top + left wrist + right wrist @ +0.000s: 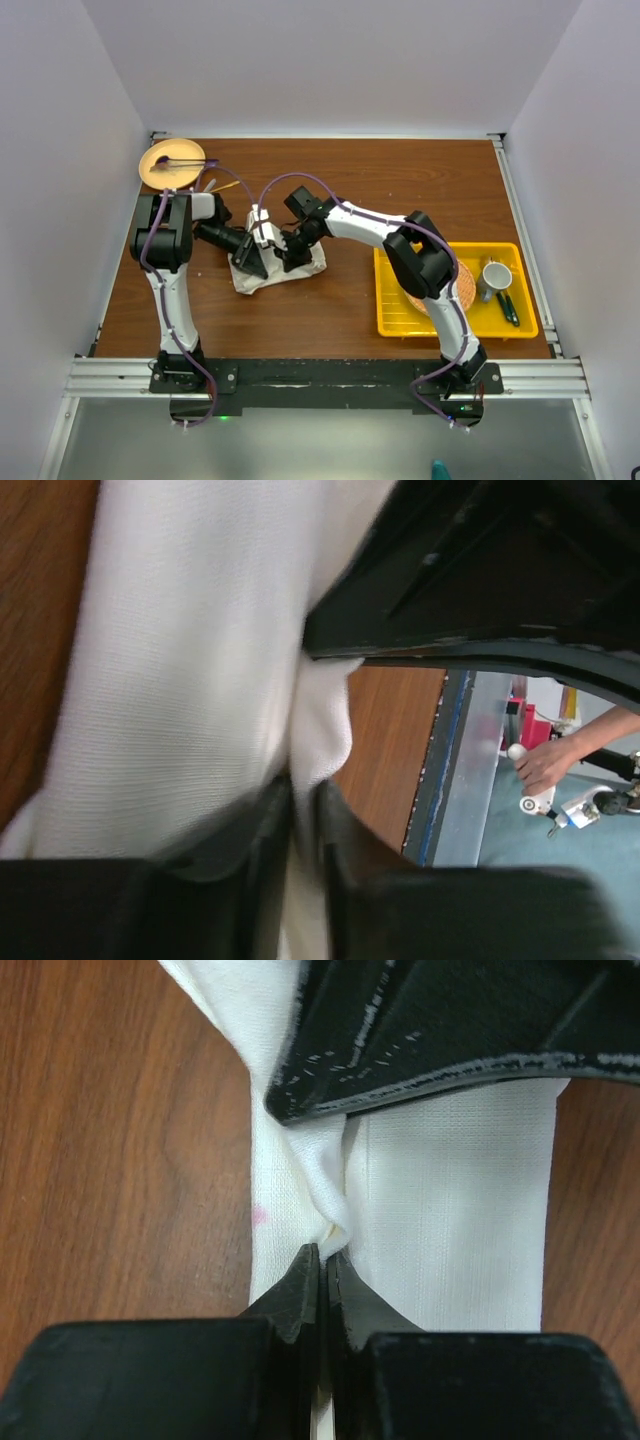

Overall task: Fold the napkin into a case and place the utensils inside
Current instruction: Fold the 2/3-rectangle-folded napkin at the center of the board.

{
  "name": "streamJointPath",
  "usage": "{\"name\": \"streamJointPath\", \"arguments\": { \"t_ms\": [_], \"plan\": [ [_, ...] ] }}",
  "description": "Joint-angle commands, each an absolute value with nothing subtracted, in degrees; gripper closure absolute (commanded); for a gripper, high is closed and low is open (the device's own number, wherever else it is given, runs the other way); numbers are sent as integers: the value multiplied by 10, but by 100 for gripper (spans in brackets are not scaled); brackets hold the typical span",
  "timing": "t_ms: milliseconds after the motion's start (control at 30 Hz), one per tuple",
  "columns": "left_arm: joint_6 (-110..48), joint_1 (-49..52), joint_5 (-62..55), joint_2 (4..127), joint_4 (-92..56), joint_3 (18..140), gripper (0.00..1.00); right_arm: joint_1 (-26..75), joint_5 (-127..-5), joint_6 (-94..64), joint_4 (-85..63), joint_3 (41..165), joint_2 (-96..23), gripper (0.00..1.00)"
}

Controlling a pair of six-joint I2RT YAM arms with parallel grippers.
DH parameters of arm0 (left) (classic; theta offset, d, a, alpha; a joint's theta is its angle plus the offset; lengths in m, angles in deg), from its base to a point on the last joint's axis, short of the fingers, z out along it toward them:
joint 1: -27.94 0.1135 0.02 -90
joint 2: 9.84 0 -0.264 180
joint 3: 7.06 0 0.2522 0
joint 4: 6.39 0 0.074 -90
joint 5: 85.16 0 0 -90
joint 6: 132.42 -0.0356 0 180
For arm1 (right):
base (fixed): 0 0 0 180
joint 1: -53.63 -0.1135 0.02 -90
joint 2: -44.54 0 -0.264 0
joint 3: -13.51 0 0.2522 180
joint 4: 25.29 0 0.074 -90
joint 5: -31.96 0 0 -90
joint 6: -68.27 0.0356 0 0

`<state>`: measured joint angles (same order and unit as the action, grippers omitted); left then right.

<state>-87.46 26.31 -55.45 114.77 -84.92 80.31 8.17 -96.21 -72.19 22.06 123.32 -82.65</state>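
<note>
Napkin [262,272]: one cloth, crumpled mid-surface [340,180], with both of your hands on it. Your left hand [303,810] is nearly closed, a fold of cloth nipped between its fingers. Your right hand [322,1260] is pinched tight on a raised ridge of the same cloth. At the far left sits one tan plate [150,172] bearing one purple utensil [178,160]. Beside it, the utensils [225,186] show as a gold streak too thin to count. To the right, one yellow tray [392,325] holds one cup [496,275], one woven mat [464,288] and seemingly two green-handled utensils [509,308].
</note>
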Motion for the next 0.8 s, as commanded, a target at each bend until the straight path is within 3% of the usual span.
{"name": "streamJointPath", "arguments": {
  "t_ms": [0,167,300,533,767],
  "plan": [
    [-936,267,-602,1076,-863,832,62,99,-965,-717,279,1269,-844,100],
    [-923,275,-625,985,-851,836,52,108,-986,-710,324,1292,-866,100],
    [-852,302,-563,888,-752,779,41,113,-1005,-701,339,1314,-881,100],
    [-900,297,-415,616,-566,568,33,122,-1026,-693,368,1342,-902,100],
    [-969,222,-314,478,-500,425,31,130,-1045,-675,389,1377,-927,100]
  ]
}}
